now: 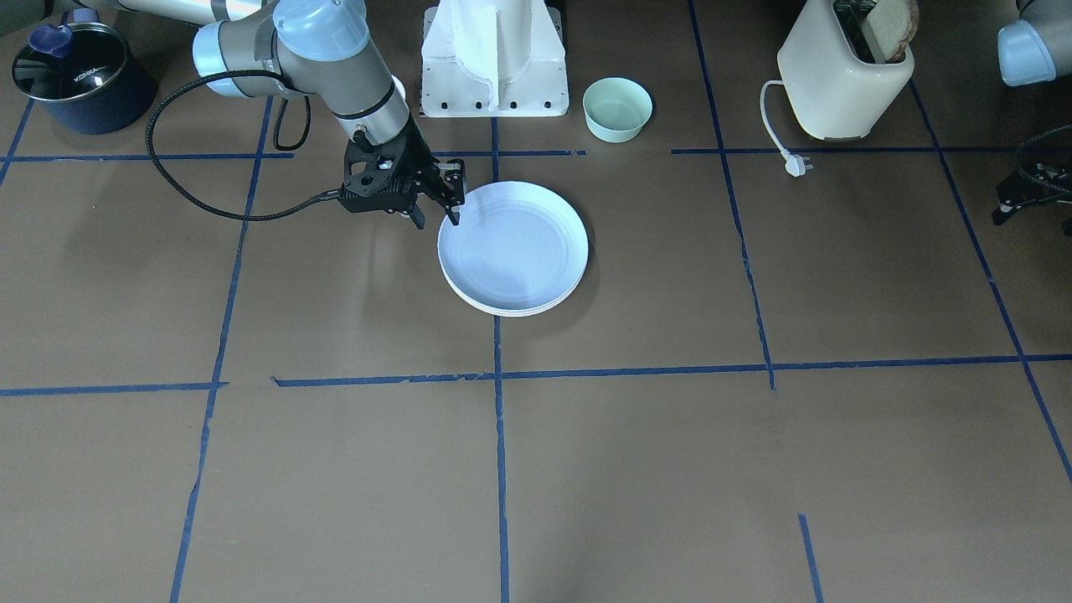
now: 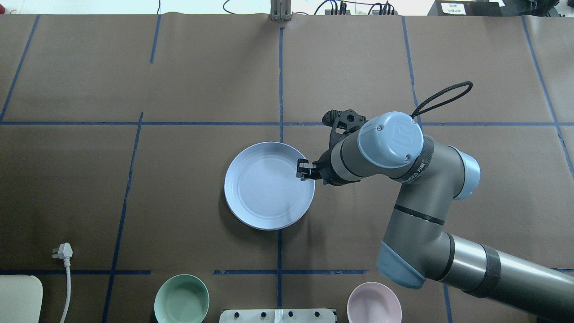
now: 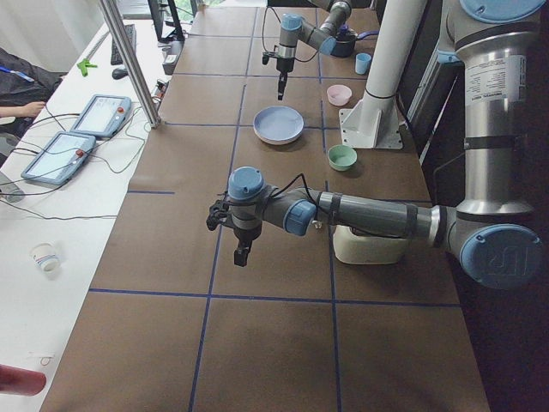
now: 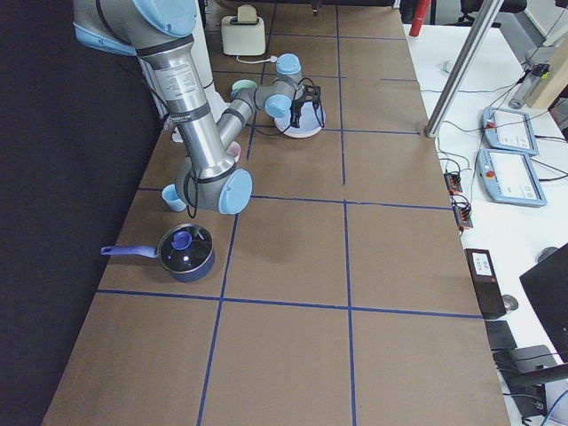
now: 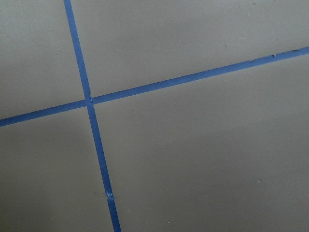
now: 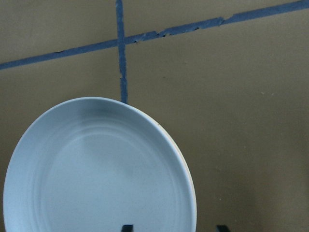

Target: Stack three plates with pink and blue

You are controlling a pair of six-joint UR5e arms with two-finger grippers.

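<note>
A pale blue plate [image 1: 512,247] lies on top of a stack at the table's middle, also in the overhead view [image 2: 268,185] and the right wrist view [image 6: 96,169]. Thin pale rims of lower plates [image 1: 512,311] show under it; I cannot tell their colours. My right gripper [image 1: 437,219] is open at the stack's rim on the robot's right side. One finger is over the plate's edge and the other is outside it [image 6: 174,227]. My left gripper [image 3: 242,255] hangs over bare table far from the stack; I cannot tell whether it is open or shut.
A mint-green bowl [image 1: 617,107] and a small pink bowl [image 2: 374,301] stand near the robot's white base [image 1: 494,59]. A cream toaster [image 1: 846,71] with its plug [image 1: 796,165] and a dark pot [image 1: 79,75] stand at the table's two ends.
</note>
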